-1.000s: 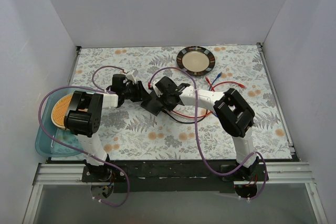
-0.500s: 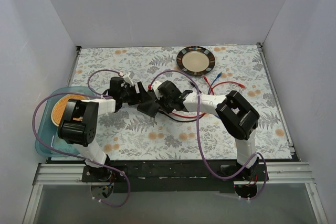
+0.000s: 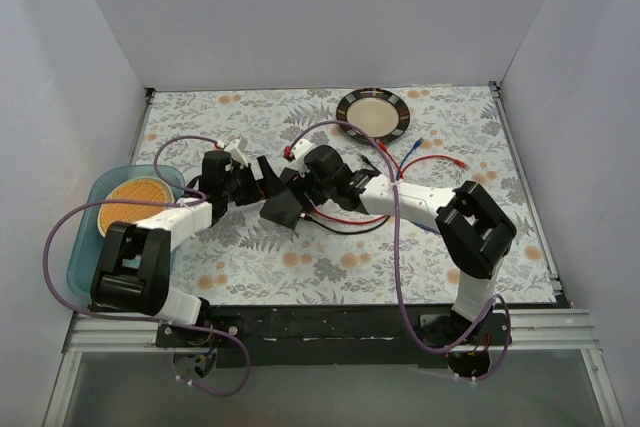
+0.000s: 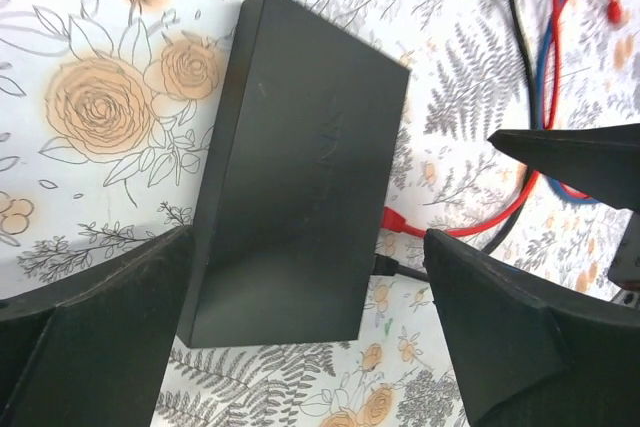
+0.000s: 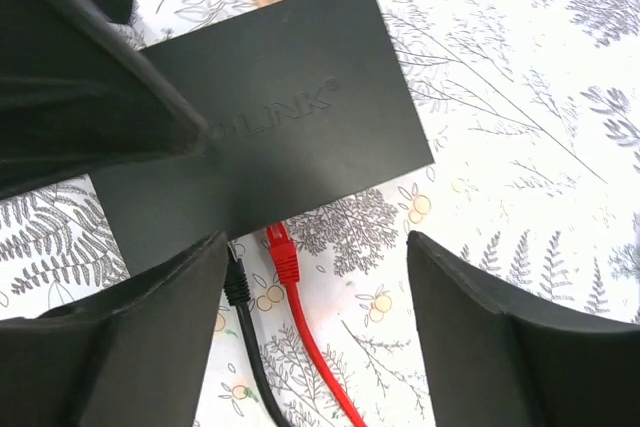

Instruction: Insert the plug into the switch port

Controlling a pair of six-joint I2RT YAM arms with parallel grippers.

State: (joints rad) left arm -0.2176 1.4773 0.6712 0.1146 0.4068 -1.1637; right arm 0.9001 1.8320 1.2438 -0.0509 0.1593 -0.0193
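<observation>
The switch, a flat black box (image 3: 281,206) (image 4: 300,167) (image 5: 270,117), lies mid-table. A red plug (image 5: 284,253) (image 4: 396,220) and a black plug (image 5: 235,284) (image 4: 386,266) both butt into its long edge. The switch port sockets are hidden under that edge. My left gripper (image 4: 308,272) (image 3: 262,178) is open, one finger on either side of the box's near end, not touching it. My right gripper (image 5: 317,247) (image 3: 303,188) is open above both plugs and holds nothing.
A dark-rimmed round plate (image 3: 373,113) sits at the back. Loose red and blue cables (image 3: 432,160) trail to the right of the box. A blue bin (image 3: 88,259) with an orange disc stands at the left edge. The left gripper's finger (image 5: 90,97) crosses the right wrist view.
Both grippers have opened: the right one has let go of the plug end, the left one has released the box. Both elbows swung outward and lower.
</observation>
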